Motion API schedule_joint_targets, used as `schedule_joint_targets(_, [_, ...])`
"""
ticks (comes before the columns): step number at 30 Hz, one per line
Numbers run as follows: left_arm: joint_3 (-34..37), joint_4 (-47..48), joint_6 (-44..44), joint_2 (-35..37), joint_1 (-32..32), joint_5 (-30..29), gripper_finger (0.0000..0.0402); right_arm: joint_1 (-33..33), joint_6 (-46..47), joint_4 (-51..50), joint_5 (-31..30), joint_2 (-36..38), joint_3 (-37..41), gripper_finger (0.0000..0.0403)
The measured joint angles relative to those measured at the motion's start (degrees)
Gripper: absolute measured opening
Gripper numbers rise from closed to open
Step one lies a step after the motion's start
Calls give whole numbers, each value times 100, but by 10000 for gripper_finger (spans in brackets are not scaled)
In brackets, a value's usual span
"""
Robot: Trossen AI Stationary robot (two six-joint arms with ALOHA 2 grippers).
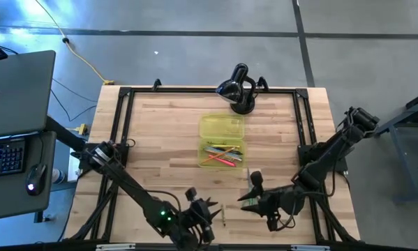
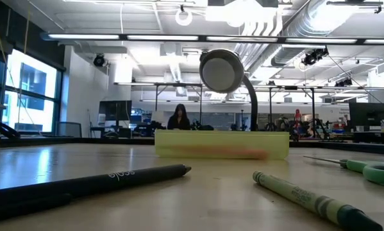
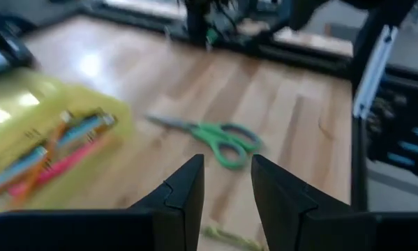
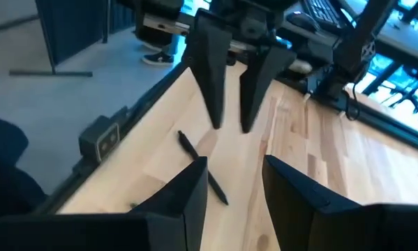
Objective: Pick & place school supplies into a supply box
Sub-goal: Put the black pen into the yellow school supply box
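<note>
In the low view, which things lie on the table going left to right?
Black pen → yellow-green supply box, set farther back → green marker → green-handled scissors.

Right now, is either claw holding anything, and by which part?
Nothing is held. The left claw is open and empty, near the scissors; the right claw is open and empty above the scissors.
</note>
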State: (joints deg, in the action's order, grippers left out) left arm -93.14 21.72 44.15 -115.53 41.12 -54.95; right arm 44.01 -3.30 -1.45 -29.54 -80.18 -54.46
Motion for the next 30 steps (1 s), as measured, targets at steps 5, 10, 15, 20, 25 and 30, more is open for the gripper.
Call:
schedule_joint_targets(5, [-2,292,696,-88,-110,380,152,-48,-455,-120,-6,0,0,117])
schedule_joint_targets(10, [-4,1575,2269,-80,-52,399,152,-66,-123,-505,-250,0,0,117])
schedule_joint_targets(15, [5,2703,4281,-140,137,906,152,-66,222,-988,-217,0,0,117])
schedule_joint_targets(20, [99,2389,4637,-391,243,1146,152,-66,270,-1028,-203,0,0,117])
schedule_joint_targets(25, [97,2339,4618,-825,250,971,152,-66,109,-1046,-207,0,0,117])
schedule_joint_targets(30, [107,2278,4770,-1199,245,750,152,-66,90,-1030,-149,0,0,117])
